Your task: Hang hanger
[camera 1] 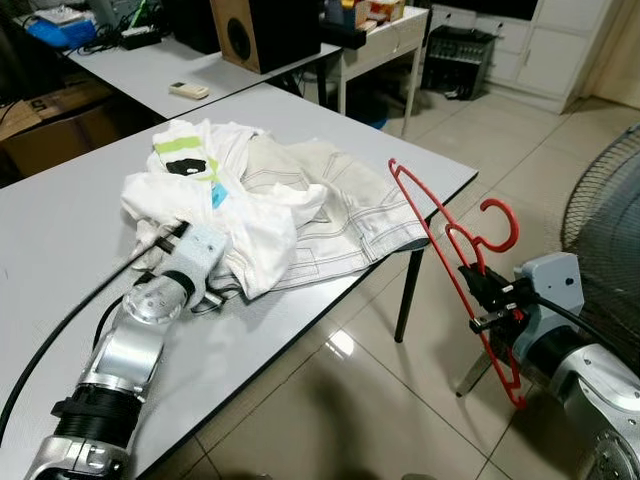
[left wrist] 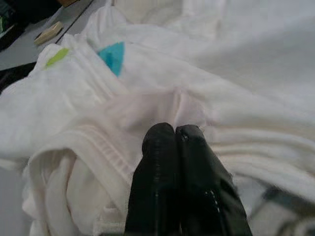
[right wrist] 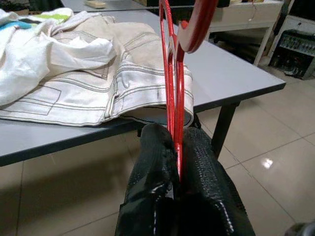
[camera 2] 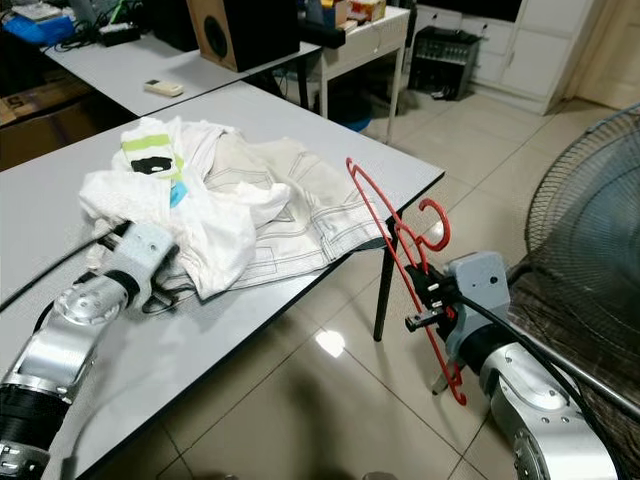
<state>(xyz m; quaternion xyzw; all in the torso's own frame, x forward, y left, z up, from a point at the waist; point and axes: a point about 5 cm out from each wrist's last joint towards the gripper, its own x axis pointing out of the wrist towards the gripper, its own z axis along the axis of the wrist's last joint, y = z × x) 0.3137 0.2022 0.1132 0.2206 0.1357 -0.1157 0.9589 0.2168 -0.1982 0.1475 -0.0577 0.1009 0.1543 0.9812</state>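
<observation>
On the left side of the grey counter (camera 1: pixel 60 230), your left claw (left wrist: pixel 175 133) sits closed with its tips pressed together into the white shirt (camera 1: pixel 235 215). You can't tell for sure if any fabric is pinched between them. It looks like it's pinning or readying the garment so the hanger can go in. The shirt lies crumpled, with a green-and-black print and a blue tag, partly over the beige trousers (camera 1: pixel 340 205), which reach the counter's near edge.

Moving right, the red hanger (camera 1: pixel 450 245) is off the counter, held in the air just beyond its corner. Your right claw (camera 1: pixel 490 295) is clamped on the hanger's thin frame below the hook, frame upright and tilted, one shoulder tip pointing toward the trousers. That grip probably keeps the hook free for hanging later.

Around: a second counter at the back with a remote control (camera 1: pixel 188 90) and a speaker (camera 1: pixel 262 30), white cabinets (camera 1: pixel 540 45) far right, a floor fan (camera 1: pixel 605 210) close beside the right arm. No rail or rod to hang on is in sight. Watch the fan grille and the counter corner when you swing the hanger.
</observation>
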